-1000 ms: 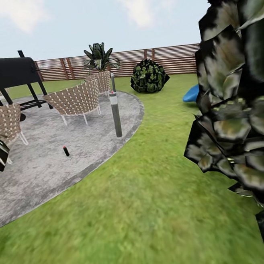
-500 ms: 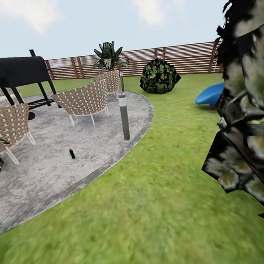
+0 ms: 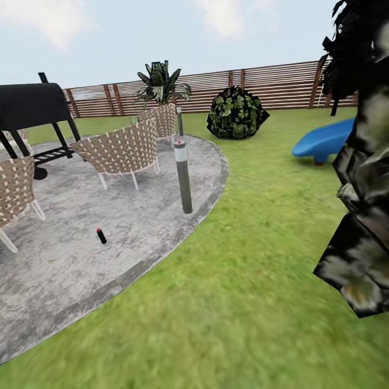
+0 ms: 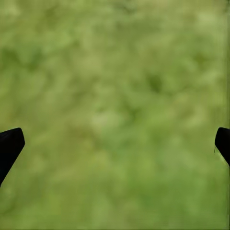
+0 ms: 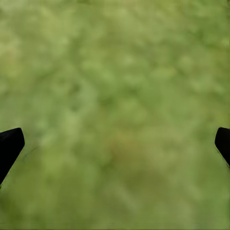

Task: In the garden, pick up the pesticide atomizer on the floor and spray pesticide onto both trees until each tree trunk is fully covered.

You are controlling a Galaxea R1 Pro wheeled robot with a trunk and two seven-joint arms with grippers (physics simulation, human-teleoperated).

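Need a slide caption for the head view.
Garden overview: small dark red-tipped atomizer lies on the grey patio near a lamp post, wicker chairs and fence behind.

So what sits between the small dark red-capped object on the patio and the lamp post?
Bare grey paving, in the head view: nothing lies between the small dark object and the lamp post on the patio.

Through the left wrist camera we look straight down onto the lawn point(image 4: 115, 96), a blurred, mottled green with lighter and darker patches and nothing lying on it. Our left gripper point(image 4: 115, 143) shows as two black fingers point(image 4: 9, 143), one tip at each side edge of the picture, set wide apart with bare grass between them. The fingers hold nothing and do not touch the grass as far as we can tell
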